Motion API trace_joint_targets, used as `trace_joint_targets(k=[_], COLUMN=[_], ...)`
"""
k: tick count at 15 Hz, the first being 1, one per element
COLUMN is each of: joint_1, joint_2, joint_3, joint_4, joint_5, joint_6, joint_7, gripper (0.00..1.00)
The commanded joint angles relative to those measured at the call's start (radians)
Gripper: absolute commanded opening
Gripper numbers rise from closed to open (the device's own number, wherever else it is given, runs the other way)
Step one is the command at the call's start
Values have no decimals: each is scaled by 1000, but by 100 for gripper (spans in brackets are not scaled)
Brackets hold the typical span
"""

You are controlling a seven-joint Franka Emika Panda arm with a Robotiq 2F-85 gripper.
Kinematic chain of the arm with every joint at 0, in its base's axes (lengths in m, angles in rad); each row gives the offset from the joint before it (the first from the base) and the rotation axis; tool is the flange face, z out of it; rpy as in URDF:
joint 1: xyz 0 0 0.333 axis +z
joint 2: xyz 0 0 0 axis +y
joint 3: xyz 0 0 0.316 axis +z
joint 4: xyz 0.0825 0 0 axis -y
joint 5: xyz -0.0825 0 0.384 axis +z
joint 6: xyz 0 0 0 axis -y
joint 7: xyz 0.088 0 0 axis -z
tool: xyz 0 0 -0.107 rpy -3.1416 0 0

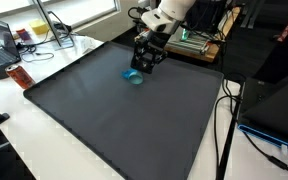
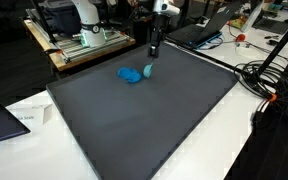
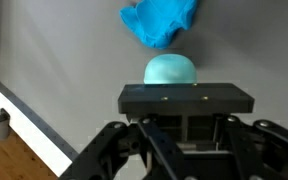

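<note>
Near the far edge of the dark mat (image 2: pixel 134 120), the gripper (image 2: pixel 153 56) hangs over the surface with its jaws clenched. A teal dome is just below them.

Just beyond the jaws in the wrist view is this pale teal dome (image 3: pixel 170 69). It is round-topped, and its lower part is hidden behind the gripper's black bar (image 3: pixel 187 98). Past the dome, farther from the jaws, sits a crumpled blue cloth (image 3: pixel 160 22), looking close to the dome's far side.

In an exterior view the dome (image 2: pixel 148 71) is below the jaws, with the cloth (image 2: pixel 130 75) just beside it. In an exterior view the gripper (image 1: pixel 144 64) stands over the same spot, and the 2 blue things are small there but can be told apart.

Off to one side of the jaws in the wrist view, the mat's edge meets a strip of white table (image 3: pixel 24 120). The mat lies flat on this table (image 2: pixel 234 130), well apart from the dome and cloth on every other side.
</note>
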Motion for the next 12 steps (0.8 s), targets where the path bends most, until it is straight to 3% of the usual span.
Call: trace_joint_targets(k=[1, 7, 10, 12], joint_1=[-52, -127, -175, -198], joint_2=[-90, -145, -151, -149], joint_3=[11, -4, -19, -23], joint_4=[-102, -200, -256, -294], joint_5=[-12, 64, 188, 330], joint_6=[116, 327, 453, 523], joint_7=[-120, -389, -582, -738], gripper=[22, 22, 22, 22])
